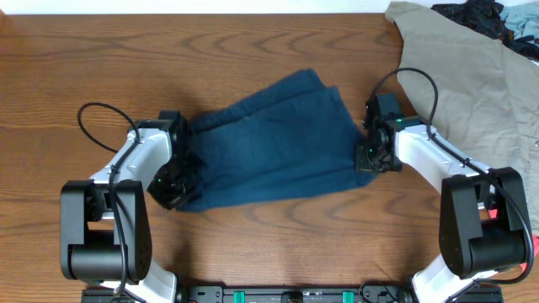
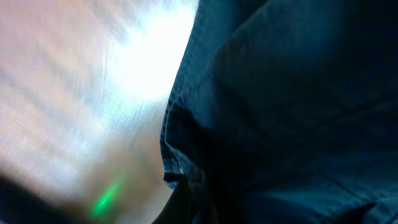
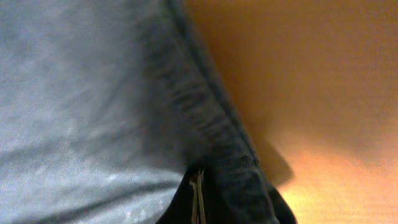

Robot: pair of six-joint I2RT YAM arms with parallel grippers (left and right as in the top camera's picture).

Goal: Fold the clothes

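The dark navy shorts (image 1: 269, 139) lie spread on the wooden table in the overhead view, folded over with the upper edge slanting up to the right. My left gripper (image 1: 174, 181) is at the shorts' lower left corner, shut on the cloth; in the left wrist view the shorts (image 2: 286, 106) fill the right side and their bunched edge runs into my left gripper (image 2: 199, 208). My right gripper (image 1: 370, 157) is at the shorts' right edge. In the right wrist view my right gripper (image 3: 198, 196) is pinched shut on the seamed hem of the shorts (image 3: 93, 106).
A large khaki-beige garment (image 1: 472, 76) covers the table's right back part, close behind the right arm. Dark clothes (image 1: 480, 15) lie at the top right corner. A bit of red-orange cloth (image 1: 534, 246) shows at the right edge. Bare wood (image 1: 126, 50) lies to the left and back.
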